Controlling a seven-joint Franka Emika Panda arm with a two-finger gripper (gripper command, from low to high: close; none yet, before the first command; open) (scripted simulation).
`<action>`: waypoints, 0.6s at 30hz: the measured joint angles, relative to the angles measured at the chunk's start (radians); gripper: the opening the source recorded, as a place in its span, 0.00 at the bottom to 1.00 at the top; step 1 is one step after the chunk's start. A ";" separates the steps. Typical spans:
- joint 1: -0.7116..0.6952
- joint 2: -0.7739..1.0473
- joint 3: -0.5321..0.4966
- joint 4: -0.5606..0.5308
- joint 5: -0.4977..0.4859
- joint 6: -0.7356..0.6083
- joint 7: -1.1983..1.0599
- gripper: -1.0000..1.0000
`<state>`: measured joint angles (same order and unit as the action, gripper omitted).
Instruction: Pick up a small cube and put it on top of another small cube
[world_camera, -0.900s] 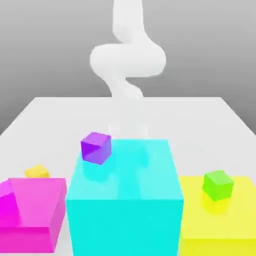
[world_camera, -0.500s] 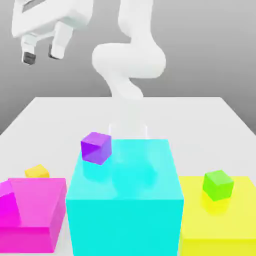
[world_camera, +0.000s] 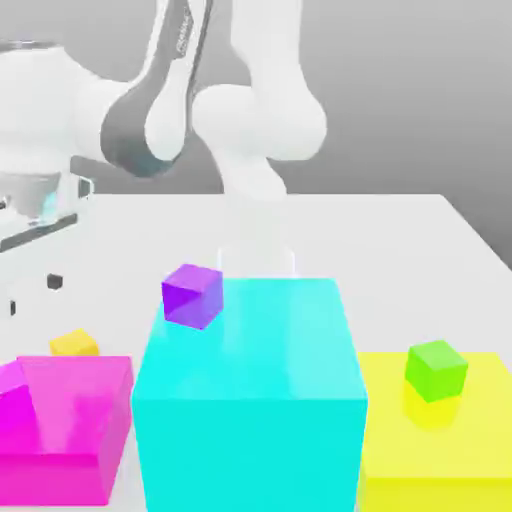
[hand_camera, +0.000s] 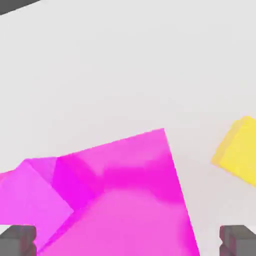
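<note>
A plain white table in front of a grey backdrop.

Around me I see one flat white tabletop running back to a straight far edge, and behind it a smooth grey wall, paler toward the top and darker lower down. The light is soft and even, leaving faint, blurred shadows on the white surface beneath me.
</note>
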<state>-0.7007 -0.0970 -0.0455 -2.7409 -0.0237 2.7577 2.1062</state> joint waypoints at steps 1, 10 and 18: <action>-0.020 0.024 -0.010 -0.015 0.002 0.015 0.042 0.50; -0.107 0.301 0.003 -0.041 0.082 0.228 0.155 0.50; -0.124 0.375 0.022 -0.029 0.092 0.292 0.147 0.00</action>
<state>-0.8245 0.2781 -0.0238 -2.7697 0.0687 3.0502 2.2532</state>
